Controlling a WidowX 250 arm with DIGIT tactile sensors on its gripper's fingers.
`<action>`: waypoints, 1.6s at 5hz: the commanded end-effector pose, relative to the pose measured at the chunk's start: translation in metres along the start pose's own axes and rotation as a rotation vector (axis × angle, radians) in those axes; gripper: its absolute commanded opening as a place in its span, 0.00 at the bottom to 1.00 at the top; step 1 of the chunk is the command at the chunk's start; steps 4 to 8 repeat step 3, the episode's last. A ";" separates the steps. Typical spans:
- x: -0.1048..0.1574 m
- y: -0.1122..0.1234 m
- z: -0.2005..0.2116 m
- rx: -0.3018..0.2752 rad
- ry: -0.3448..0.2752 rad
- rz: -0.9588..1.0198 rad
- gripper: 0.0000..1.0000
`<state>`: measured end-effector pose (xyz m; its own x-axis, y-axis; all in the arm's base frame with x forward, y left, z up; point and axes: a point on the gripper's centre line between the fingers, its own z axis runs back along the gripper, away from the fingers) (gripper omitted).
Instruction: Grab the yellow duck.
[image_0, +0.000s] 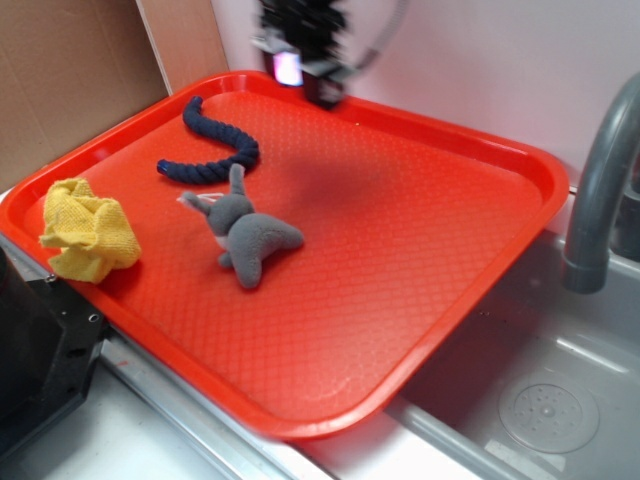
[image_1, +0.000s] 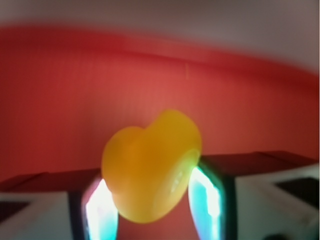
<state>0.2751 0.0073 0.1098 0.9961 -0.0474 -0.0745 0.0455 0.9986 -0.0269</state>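
Place: toy kitchen setup in a lab
Evidence: grey sink (image_0: 560, 400) with drain, faucet (image_0: 600, 190), red tray (image_0: 480, 260) over counter, cardboard (image_0: 70, 80) behind

Tray (image_0: 450, 260): lies on the bench, beside the sink (image_0: 545, 400) at 4 o'clock.
Plush (image_0: 248, 232): near tray centre.
Rope (image_0: 210, 150): at 11 o'clock from plush.
Cloth (image_0: 88, 230): at 9 o'clock edge.
Pincer (image_0: 322, 88): over 12 o'clock rim, duck (image_1: 152, 165) between its fingers.
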 end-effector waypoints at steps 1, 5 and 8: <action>-0.095 0.016 0.060 -0.026 -0.004 0.227 0.00; -0.097 0.019 0.081 0.148 -0.096 0.238 0.00; -0.097 0.019 0.081 0.148 -0.096 0.238 0.00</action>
